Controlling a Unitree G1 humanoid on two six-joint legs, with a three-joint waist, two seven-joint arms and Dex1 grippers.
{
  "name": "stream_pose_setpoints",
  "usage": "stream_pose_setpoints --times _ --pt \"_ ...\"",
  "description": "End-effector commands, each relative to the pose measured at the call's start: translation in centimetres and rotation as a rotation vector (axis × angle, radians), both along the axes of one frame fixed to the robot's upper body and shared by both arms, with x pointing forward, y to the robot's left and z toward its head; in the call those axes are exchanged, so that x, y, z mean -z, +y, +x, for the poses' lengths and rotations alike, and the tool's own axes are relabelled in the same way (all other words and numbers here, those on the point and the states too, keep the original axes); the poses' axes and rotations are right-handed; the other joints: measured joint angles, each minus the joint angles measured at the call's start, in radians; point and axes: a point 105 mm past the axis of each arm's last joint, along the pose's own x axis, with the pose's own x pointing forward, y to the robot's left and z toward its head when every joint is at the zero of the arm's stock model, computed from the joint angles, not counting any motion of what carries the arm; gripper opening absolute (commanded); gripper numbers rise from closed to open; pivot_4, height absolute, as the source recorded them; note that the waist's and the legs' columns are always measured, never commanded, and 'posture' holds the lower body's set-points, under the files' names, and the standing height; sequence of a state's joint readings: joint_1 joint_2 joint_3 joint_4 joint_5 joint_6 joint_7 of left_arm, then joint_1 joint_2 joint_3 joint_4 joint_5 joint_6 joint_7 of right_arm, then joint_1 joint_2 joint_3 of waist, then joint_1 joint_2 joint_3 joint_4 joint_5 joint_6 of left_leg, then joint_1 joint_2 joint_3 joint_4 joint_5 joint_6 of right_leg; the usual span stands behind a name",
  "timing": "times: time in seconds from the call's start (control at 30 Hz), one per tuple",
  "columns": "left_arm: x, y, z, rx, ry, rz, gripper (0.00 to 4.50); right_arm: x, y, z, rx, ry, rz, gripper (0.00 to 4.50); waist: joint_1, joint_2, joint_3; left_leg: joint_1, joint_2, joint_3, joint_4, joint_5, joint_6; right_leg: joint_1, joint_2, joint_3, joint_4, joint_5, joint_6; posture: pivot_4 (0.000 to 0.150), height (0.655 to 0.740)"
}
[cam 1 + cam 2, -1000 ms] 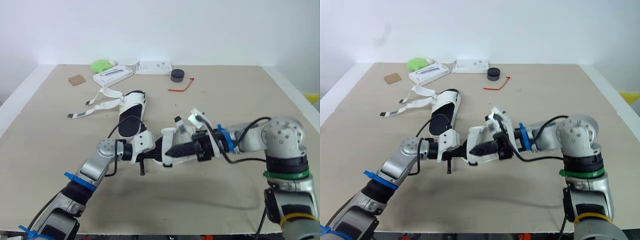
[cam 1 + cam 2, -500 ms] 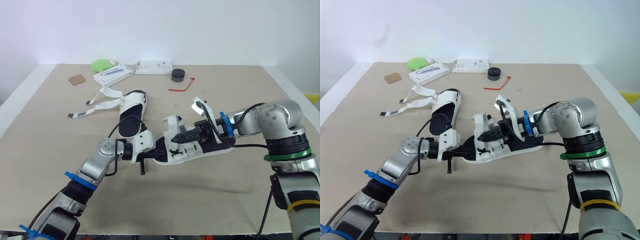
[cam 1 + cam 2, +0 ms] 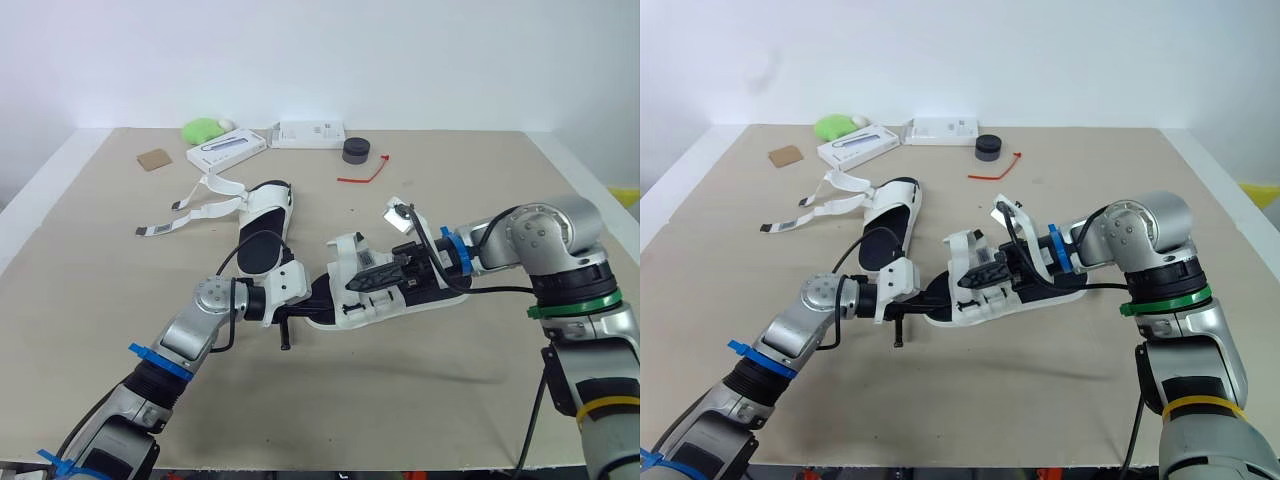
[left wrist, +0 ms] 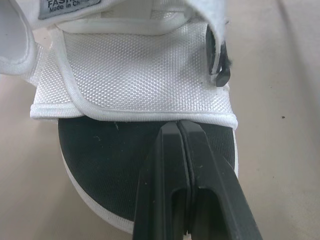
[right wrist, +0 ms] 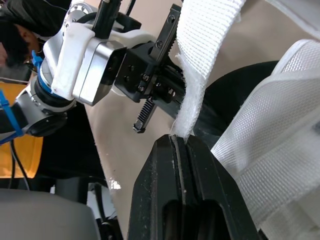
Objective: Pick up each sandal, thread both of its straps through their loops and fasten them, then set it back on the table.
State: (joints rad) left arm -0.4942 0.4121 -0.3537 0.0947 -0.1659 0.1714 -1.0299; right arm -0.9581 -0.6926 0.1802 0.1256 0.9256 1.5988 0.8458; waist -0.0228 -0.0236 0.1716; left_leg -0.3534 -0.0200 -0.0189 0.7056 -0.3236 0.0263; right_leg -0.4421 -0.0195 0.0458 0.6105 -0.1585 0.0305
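One white sandal (image 3: 430,292) with a black footbed lies low over the table centre, between my two grippers. My left gripper (image 3: 318,297) rests shut on its toe end, and its fingertips (image 4: 178,127) press on the black sole just below the front white mesh band (image 4: 135,75). My right gripper (image 3: 372,282) reaches in over the sandal and is shut on the end of a white strap (image 5: 202,60). The second sandal (image 3: 262,228) lies farther back on the left, its loose straps (image 3: 200,208) spread over the table.
Along the far edge are a green object (image 3: 203,129), two white boxes (image 3: 226,151) (image 3: 310,133), a black round puck (image 3: 355,151), a red tie (image 3: 365,175) and a brown card (image 3: 154,160). Bare table (image 3: 420,400) lies in front of the held sandal.
My right gripper has shifted a little and turned slightly, still over the sandal. The held sandal has turned flatter, so its black footbed now shows. The left arm has hardly moved.
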Motion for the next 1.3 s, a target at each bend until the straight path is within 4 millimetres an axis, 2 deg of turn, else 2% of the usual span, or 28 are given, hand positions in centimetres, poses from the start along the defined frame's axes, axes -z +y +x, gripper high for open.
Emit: stream_pose_setpoints --times 0.03,0.23,0.43,0.63,0.77,0.97,1.3 --pt "2.0 1.3 0.4 -0.061 0.045 0.077 0.0 -0.9 -0.3 0.4 0.023 -0.005 0.032 0.05 0.0 0.0 0.0 0.0 0.0 0.0 0.0 0.0 0.0 0.0 0.0 0.0 0.0 0.0 0.0 0.15 0.74" --pt "2.0 1.3 0.3 -0.059 0.046 0.076 0.0 0.0 -0.5 1.2 0.06 -0.01 0.005 0.05 0.0 0.0 0.0 0.0 0.0 0.0 0.0 0.0 0.0 0.0 0.0 0.0 0.0 0.0 0.0 0.15 0.74" --pt "2.0 1.3 0.2 -0.061 0.046 0.076 0.0 1.5 -1.0 2.4 0.042 -0.144 -0.096 0.05 -0.001 0.0 0.0 0.0 0.0 0.0 0.0 0.0 0.0 0.0 0.0 0.0 0.0 0.0 0.0 0.15 0.74" --pt "2.1 1.4 0.1 -0.063 0.048 0.079 0.0 1.7 -0.9 2.5 -0.003 -0.196 -0.103 0.05 0.0 0.0 0.0 0.0 0.0 0.0 0.0 0.0 0.0 0.0 0.0 0.0 0.0 0.0 0.0 0.15 0.74" --pt "2.2 1.4 0.1 -0.061 0.051 0.08 0.0 0.4 0.0 1.8 -0.053 -0.251 -0.072 1.32 0.0 0.0 0.0 0.0 0.0 0.0 0.0 0.0 0.0 0.0 0.0 -0.001 0.0 0.0 0.0 0.15 0.74" --pt "2.1 1.2 0.2 -0.056 0.05 0.076 0.0 0.0 0.9 0.8 -0.092 -0.266 -0.068 1.32 0.0 0.0 0.0 0.0 0.0 -0.001 0.0 0.0 0.0 0.0 -0.001 -0.002 0.0 0.0 -0.001 0.15 0.74" --pt "2.4 1.0 0.1 -0.057 0.057 0.073 0.0 1.0 1.1 0.2 -0.104 -0.261 -0.085 1.32 0.0 0.0 0.0 0.0 0.0 -0.001 0.0 0.0 0.0 0.0 -0.002 -0.003 0.0 -0.001 -0.001 0.15 0.74"
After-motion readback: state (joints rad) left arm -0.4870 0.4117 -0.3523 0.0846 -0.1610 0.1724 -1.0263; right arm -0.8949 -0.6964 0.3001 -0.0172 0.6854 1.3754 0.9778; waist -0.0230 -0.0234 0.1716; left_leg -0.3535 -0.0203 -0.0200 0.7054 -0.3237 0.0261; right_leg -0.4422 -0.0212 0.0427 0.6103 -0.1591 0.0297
